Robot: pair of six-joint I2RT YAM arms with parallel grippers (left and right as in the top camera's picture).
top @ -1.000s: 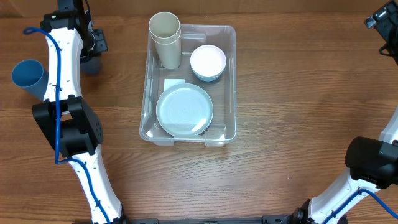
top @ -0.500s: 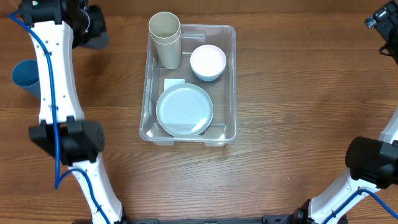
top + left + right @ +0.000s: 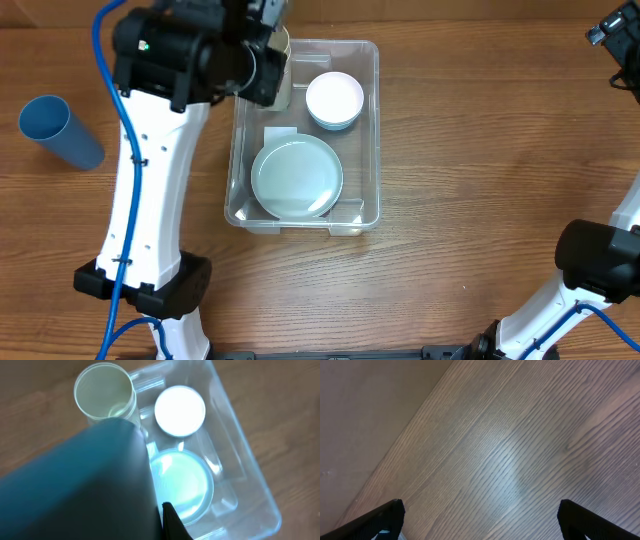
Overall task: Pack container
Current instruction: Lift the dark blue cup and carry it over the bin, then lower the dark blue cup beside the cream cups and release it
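The clear container (image 3: 372, 130) stands mid-table with a white label (image 3: 281, 133) on its base. It holds a tall beige cup (image 3: 104, 392), a white bowl (image 3: 334, 98) and a pale green plate (image 3: 296, 178). My left gripper (image 3: 162, 512) is shut on a dark grey-teal cup (image 3: 75, 485) and hovers over the container's far left corner, beside the beige cup. In the overhead view the left arm (image 3: 200, 50) hides that cup and most of the beige cup. My right gripper (image 3: 480, 520) is open and empty over bare wood, far right.
A blue cup (image 3: 60, 128) lies on the table at the far left. The right arm (image 3: 612, 35) sits at the table's top right corner. The wooden table (image 3: 480, 200) stretches right of the container.
My left arm has swung right from the table's far left to above the container, carrying the dark cup with it. The right arm has not moved.
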